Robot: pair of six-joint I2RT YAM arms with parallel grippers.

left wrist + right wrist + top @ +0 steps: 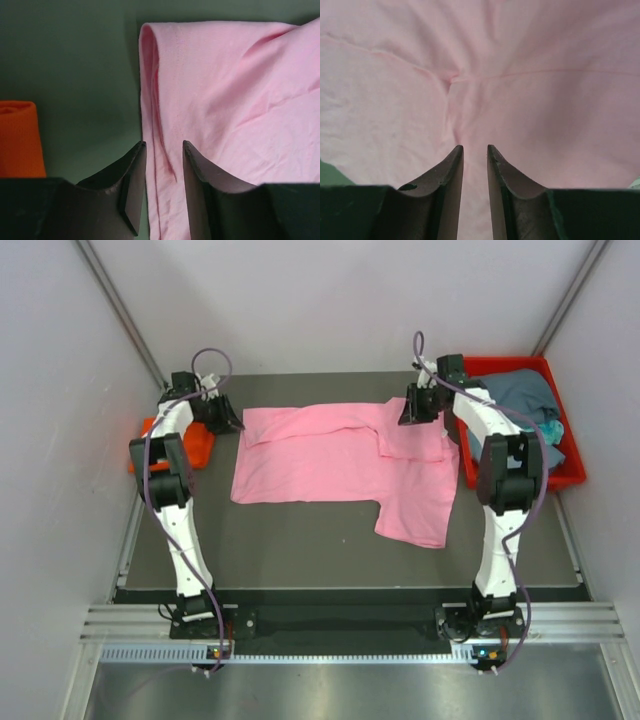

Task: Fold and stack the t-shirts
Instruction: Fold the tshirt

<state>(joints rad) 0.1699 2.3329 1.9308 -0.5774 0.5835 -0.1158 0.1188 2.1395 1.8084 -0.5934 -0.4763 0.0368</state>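
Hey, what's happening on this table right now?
A robot is working on a pink t-shirt spread on the table. The left tool straddles its folded left edge, jaws apart. The right tool sits over the shirt near a sleeve seam, slightly open. An orange shirt lies at the left, and a grey-blue shirt is in the red tray.

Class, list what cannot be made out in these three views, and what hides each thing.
- Top view: the left arm covers much of the orange t-shirt.
- Top view: the right arm covers the red tray's left side, so the t-shirts inside cannot be counted.
- Right wrist view: the pink t-shirt fills the frame, its outline cut off.
- Left wrist view: the left tool hides the cloth under it.
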